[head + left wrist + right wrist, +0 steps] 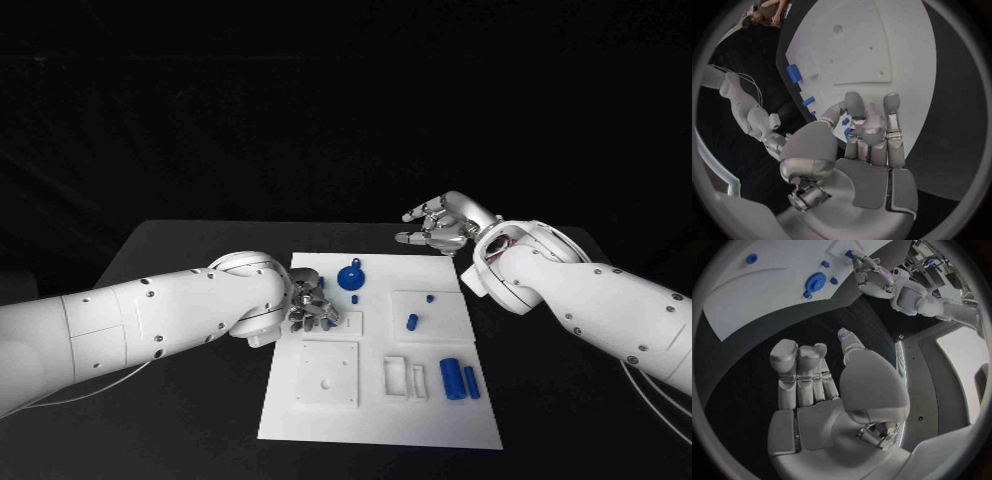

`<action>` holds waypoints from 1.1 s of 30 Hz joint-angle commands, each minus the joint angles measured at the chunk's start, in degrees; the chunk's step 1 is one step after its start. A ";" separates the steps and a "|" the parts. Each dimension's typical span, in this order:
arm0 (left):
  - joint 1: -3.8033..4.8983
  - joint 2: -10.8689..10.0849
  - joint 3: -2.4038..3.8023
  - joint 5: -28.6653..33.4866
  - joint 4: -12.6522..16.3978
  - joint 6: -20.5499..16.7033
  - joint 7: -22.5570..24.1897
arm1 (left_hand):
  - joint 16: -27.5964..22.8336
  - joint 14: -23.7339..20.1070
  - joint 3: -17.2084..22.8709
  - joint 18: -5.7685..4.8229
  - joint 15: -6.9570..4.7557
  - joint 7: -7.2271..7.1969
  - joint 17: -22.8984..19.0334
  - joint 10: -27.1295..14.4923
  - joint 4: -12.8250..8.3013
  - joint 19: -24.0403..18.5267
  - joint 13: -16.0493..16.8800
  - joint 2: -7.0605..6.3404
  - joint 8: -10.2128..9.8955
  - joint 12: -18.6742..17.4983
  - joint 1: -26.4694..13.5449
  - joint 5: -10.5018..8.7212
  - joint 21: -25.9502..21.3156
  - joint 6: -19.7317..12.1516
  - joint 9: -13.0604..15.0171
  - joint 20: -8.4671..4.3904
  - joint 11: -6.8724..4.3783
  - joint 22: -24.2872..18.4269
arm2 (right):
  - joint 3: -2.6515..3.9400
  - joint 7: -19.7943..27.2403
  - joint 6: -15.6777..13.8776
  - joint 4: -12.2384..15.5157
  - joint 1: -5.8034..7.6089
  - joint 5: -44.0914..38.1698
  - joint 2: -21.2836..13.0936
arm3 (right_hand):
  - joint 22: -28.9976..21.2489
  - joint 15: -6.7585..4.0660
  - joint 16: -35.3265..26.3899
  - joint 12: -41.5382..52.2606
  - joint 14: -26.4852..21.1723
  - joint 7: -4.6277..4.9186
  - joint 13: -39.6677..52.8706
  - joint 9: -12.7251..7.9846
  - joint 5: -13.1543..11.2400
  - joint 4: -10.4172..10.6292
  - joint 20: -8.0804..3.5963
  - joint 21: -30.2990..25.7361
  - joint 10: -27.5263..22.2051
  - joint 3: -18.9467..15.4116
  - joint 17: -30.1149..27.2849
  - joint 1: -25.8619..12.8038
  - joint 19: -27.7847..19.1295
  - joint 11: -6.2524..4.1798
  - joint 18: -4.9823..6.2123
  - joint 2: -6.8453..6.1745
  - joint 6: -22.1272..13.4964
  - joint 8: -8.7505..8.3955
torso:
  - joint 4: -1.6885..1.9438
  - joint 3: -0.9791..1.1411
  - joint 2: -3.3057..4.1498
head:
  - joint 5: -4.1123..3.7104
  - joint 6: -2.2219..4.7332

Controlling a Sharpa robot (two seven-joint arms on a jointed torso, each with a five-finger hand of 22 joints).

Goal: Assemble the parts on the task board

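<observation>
White arms: both reach in over the black table (pixel 188 410).
Left hand (pixel 307 308): low at the board's left edge, fingers curled, pinching a small blue part (pixel 846 133).
Right hand (pixel 443 226): raised just past the board's far right corner, fingers apart, holding nothing.
Board (pixel 378 425): white, mid-table, bearing a blue disc (pixel 352 276), a peg (pixel 411 321) and two cylinders (pixel 459 379).

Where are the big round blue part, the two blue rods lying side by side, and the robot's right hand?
Round blue part (pixel 352 276): head view, on its disc.
Blue rods (pixel 451 377): head view, on the middle of the larger rod.
Right hand (pixel 440 225): head view, on the palm, off the board's far corner.
</observation>
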 commanded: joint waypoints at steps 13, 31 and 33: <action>-0.77 0.55 -0.64 -0.33 -1.19 1.75 -2.41 | -0.41 -0.73 -0.04 -0.85 -0.82 -5.87 -0.44 0.78 0.76 0.54 -0.30 0.29 -0.43 0.25 2.14 -0.61 -0.66 10.35 -0.14 0.14 -2.07 1.02 | 0.03 0.52 0.62 -0.04 -0.06 0.01 0.11 | 6.00 -0.24 0.04 0.04 -0.23 0.04 -0.02 0.04 0.29 -0.09 -0.03 -0.20 -0.19 0.01 -0.08 -0.02 0.18 -0.08 0.24 0.31 -0.03 -0.08 | -0.05 -0.03 0.03 | -0.14 0.12; -0.68 0.72 -0.62 0.10 -1.85 2.10 -2.42 | -0.62 -0.95 -4.47 -0.85 -0.78 -5.99 -0.94 0.79 4.06 0.55 -0.59 -1.66 -0.37 0.17 1.43 -11.41 -1.02 10.23 -0.03 0.23 -2.00 0.99 | 0.03 0.56 0.72 -0.26 -0.21 0.04 0.25 | 6.00 -0.24 0.04 0.04 -0.23 0.04 -0.02 0.04 0.29 -0.09 -0.03 -0.20 -0.19 0.01 -0.08 -0.02 0.18 -0.08 0.24 0.31 -0.03 -0.08 | -0.03 -0.01 -0.02 | -0.19 0.11; -0.68 0.70 -0.62 0.13 -1.82 2.03 -2.34 | -0.71 -1.01 -6.53 -0.85 -0.78 -6.03 -1.11 0.80 5.67 0.57 -0.64 -2.74 -0.33 0.15 0.82 -15.19 -1.11 10.32 0.02 0.24 -1.99 0.98 | 0.03 0.56 0.72 -0.28 -0.23 0.05 0.25 | 6.00 -0.24 0.04 0.04 -0.23 0.04 -0.02 0.04 0.29 -0.09 -0.03 -0.20 -0.19 0.01 -0.08 -0.02 0.18 -0.08 0.24 0.31 -0.03 -0.08 | -0.03 -0.03 0.00 | -0.20 0.12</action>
